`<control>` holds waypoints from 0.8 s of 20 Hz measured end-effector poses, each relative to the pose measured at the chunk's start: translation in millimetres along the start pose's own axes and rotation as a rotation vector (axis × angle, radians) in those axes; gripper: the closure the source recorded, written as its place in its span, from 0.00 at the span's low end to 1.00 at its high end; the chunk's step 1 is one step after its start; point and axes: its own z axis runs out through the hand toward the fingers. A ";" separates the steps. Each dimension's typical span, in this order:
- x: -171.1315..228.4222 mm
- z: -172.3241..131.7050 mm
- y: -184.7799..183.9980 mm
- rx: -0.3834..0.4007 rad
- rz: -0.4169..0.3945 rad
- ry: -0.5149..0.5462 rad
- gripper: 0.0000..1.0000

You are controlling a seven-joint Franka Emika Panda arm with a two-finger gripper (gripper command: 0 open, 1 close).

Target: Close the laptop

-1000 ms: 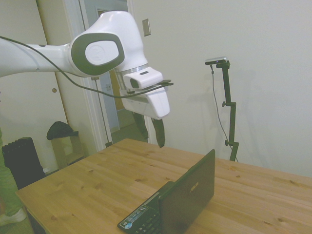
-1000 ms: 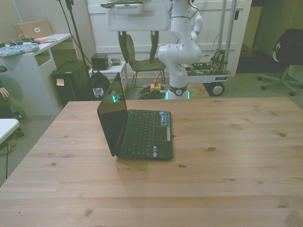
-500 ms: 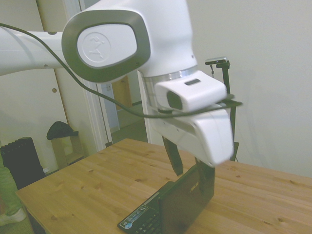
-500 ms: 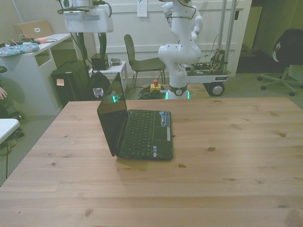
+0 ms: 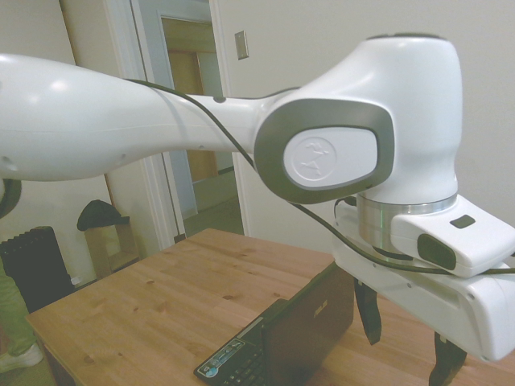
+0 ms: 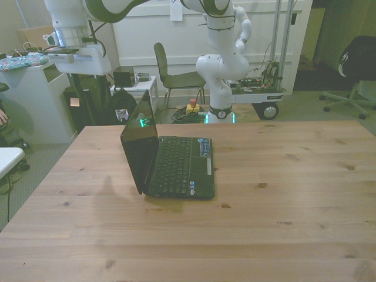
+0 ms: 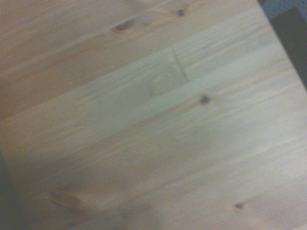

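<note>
Moved: gripper (image 5: 406, 338) has been carried behind the lid's outer face, fingers spread, nothing held.
Laptop (image 6: 170, 160): lid upright on table (image 6: 282, 200).
Meaning: lid push judged imminent.

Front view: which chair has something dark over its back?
The swivel chair at the front view's far right: a dark item hangs over its backrest. The olive straight-legged chair is bare.
</note>
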 end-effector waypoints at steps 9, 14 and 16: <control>-28.2 25.3 -56.9 -0.018 -0.059 -0.021 1.00; -27.0 24.4 -49.7 -0.026 -0.042 -0.018 1.00; -28.9 22.9 -46.4 -0.025 -0.040 -0.018 1.00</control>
